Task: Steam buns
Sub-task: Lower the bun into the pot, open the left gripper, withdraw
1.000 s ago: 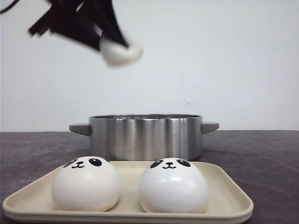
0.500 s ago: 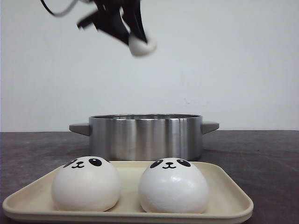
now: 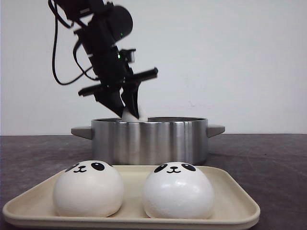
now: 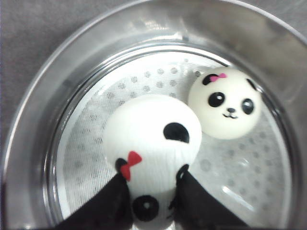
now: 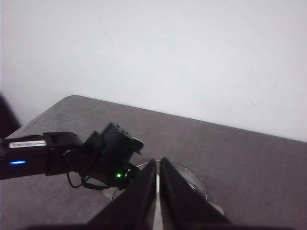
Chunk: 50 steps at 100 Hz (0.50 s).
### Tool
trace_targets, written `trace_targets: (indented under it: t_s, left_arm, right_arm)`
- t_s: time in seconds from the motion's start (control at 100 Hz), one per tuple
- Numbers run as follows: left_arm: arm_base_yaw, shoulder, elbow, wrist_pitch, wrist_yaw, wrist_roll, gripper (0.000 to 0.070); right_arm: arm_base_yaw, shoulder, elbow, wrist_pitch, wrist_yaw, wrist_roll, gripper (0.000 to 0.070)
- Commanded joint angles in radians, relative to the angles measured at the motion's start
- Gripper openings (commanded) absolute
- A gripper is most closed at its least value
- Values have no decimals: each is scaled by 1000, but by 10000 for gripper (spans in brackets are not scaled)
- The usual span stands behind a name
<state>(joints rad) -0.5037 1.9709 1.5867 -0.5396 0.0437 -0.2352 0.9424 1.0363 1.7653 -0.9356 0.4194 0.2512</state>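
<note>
My left gripper (image 3: 125, 106) is shut on a white panda bun with a red bow (image 4: 151, 143) and holds it at the rim of the steel pot (image 3: 149, 139); a little of the bun (image 3: 130, 115) shows above the rim. In the left wrist view the held bun hangs over the pot's perforated steamer plate (image 4: 91, 158), beside a second bun with a pink bow (image 4: 224, 109) that lies on it. Two more panda buns, the left one (image 3: 88, 188) and the right one (image 3: 178, 190), sit on the beige tray (image 3: 235, 211) in front. My right gripper (image 5: 158, 165) is shut and empty, high above the pot.
The pot has two grey side handles, the left (image 3: 81, 132) and the right (image 3: 216, 129). The pot (image 5: 192, 184) shows small under the right gripper, with my left arm (image 5: 72, 155) reaching over it. A dark grey tabletop (image 3: 268, 163) lies around the pot and tray.
My left gripper has come down from high above, with the bun in it, to the pot's rim. The two buns on the tray have not moved.
</note>
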Motion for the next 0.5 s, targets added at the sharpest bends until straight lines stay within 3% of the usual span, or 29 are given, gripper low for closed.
trace_targets:
  t_s: [0.0,0.08,0.27,0.49]
  left_arm:
    - [0,44,27,10,11,6,41]
    - [1,68,27,8,33,6,64]
    - [0,85,27,14,34,6,361]
    - [0,85,32,35,34,5,546]
  right_arm:
    - [11,9,17,6,1,3,3]
    - [11,9,17,5,1,3,3]
    - [11,9,17,-10,1,3,3]
    - [11,9,17,-16,3,3,3]
